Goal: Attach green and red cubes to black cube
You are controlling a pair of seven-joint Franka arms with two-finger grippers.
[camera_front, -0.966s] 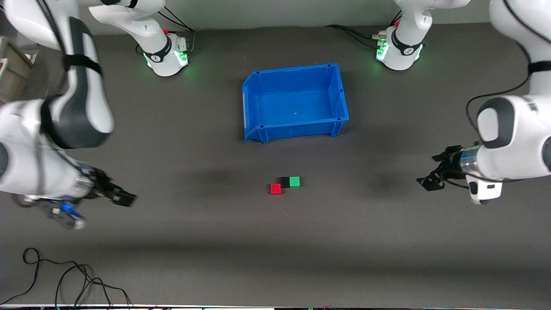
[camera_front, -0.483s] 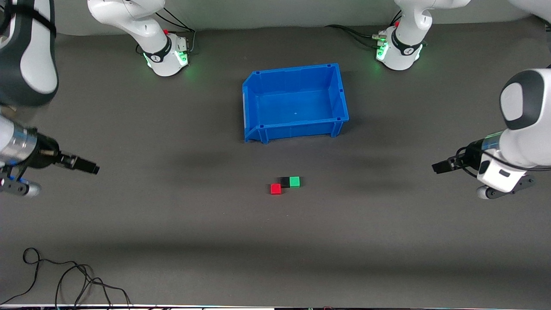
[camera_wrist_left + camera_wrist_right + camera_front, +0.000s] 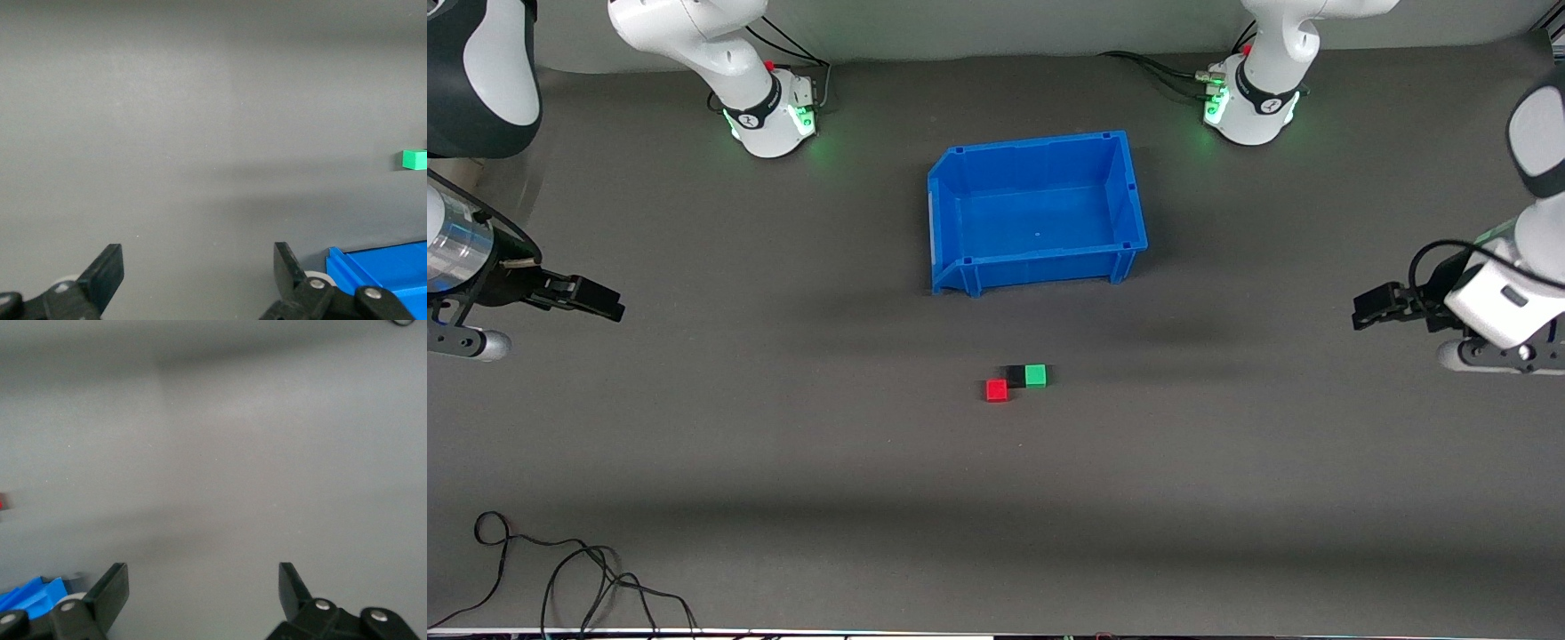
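Front view, table seen from above. The black cube (image 3: 1016,375) is hard to make out against the dark mat — only its shape between its two neighbours marks it. The green cube (image 3: 1035,375) touches it on the side toward the left arm's end; the red cube (image 3: 997,390) sits at its 7 o'clock, touching at a corner or nearly so (the exact contact cannot be told). All three are small, plain and sharp-edged, and lie on the mat at 6 o'clock from the blue bin (image 3: 1038,212), well apart from it and nearer the camera.

The bin is smooth moulded plastic, open-topped, with one lowered wall facing the right arm's end. The table (image 3: 1227,498) is a matte grey, felt-like sheet. A thin black cable (image 3: 560,578) lies looped at the 7 o'clock corner, cut off by the picture's edge.

Both arms are cropped at the picture's sides. The left gripper (image 3: 1371,308) hangs over bare mat at 3 o'clock, its jaws spread wide and holding nothing; the right gripper (image 3: 596,300) hangs over bare mat at 9 o'clock, likewise wide and bare. Broad open mat lies between each gripper and the cubes.

In the left wrist view the green cube (image 3: 414,159) shows at the edge, the black cube beside it cut off.
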